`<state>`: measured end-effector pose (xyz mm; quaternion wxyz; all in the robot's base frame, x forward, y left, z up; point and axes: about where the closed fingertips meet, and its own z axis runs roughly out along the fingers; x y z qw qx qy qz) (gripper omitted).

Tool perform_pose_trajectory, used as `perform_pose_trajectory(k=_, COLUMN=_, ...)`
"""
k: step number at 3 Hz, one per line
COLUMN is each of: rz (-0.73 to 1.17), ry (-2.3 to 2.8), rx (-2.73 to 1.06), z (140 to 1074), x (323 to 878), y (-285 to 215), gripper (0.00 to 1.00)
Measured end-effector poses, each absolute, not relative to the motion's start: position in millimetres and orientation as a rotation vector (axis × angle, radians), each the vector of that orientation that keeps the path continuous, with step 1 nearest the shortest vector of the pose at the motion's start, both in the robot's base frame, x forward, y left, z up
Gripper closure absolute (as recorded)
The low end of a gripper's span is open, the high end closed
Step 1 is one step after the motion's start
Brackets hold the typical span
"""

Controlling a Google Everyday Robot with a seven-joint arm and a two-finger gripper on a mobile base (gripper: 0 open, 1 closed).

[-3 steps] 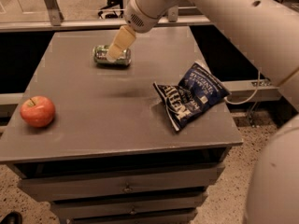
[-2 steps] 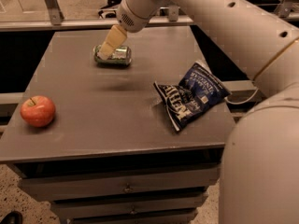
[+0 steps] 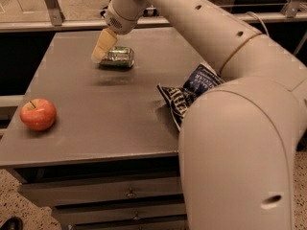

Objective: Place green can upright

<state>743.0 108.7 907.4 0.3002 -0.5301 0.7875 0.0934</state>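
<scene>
the arm (image 3: 240, 128) has swung in close, hiding part of the bag (image 3: 184, 92), and the gripper (image 3: 104, 44) has slid left. the can (image 3: 118, 57) lies on its side just right of it. whether it is open i cannot tell. an off-centre pinch could roll the can away.

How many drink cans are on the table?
1. The green can lies on its side toward the table's far side, the hand at its left end. The arm hides some table, so more may be hidden.

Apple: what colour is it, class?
The apple is red, camera view; gripper hovers by the green can.
</scene>
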Motion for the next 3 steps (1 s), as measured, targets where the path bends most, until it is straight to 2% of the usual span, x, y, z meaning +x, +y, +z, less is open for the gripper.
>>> perform_pose_trajectory(k=3, rz=0.169, ry=2.143, rx=-1.563, z=859, x=769, y=111, gripper=0.0)
